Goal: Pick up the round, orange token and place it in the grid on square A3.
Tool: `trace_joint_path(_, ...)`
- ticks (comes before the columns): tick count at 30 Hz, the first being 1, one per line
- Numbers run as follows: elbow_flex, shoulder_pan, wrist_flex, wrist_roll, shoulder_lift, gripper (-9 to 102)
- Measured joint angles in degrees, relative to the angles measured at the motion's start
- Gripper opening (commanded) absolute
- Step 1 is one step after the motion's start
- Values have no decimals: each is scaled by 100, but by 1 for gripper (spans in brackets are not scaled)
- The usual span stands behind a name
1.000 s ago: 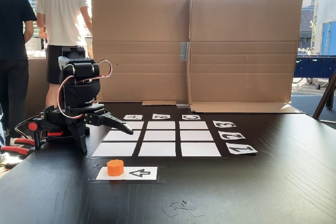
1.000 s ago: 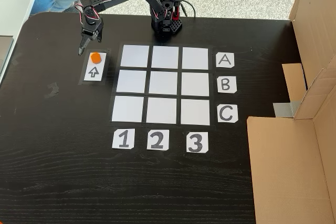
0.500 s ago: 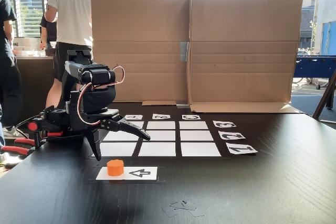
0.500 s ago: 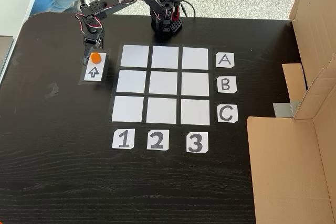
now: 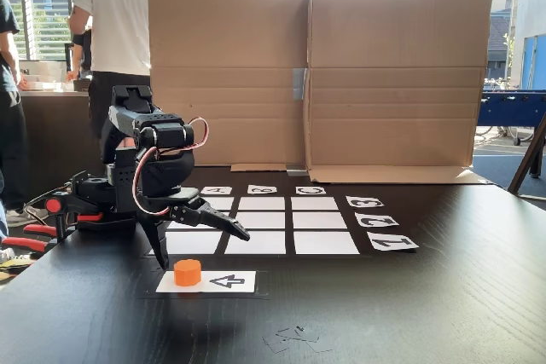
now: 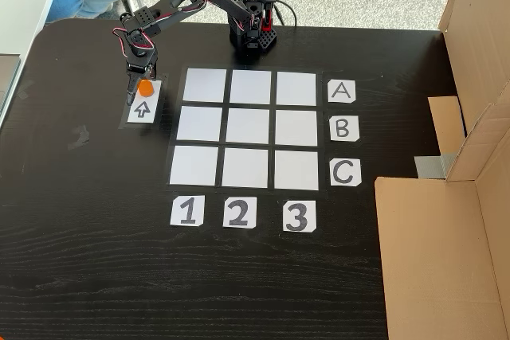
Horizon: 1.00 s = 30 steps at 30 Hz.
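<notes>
Now: token (image 6: 145, 86) stands upright, axis vertical, on the arrow card (image 6: 143, 109), at 9 o'clock of the grid (image 6: 250, 129). Gripper (image 5: 203, 246) spread wide above it, empty.

A folded cardboard screen (image 5: 316, 74) stands at the far edge of the black table (image 5: 409, 313). A white arrow card (image 5: 223, 281) lies near the front. Two people (image 5: 115, 31) stand behind, beside red-handled pliers (image 5: 26, 237) at the table's left.

Orange token (image 5: 187, 272) (white grid (image 6: 250, 128), black lines)
</notes>
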Motion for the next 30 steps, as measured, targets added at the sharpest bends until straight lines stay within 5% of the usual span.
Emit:
trace_joint_path(3,-26,-9,-18,0,-70,68)
trace_joint_path(5,-53,-18,-18,0,-79,55)
trace_joint_path(8,-88,-26,-18,0,-79,2)
trace_joint_path(9,-88,-44,-18,0,-79,-1)
trace_joint_path(30,-35,220,-624,141,105,-1)
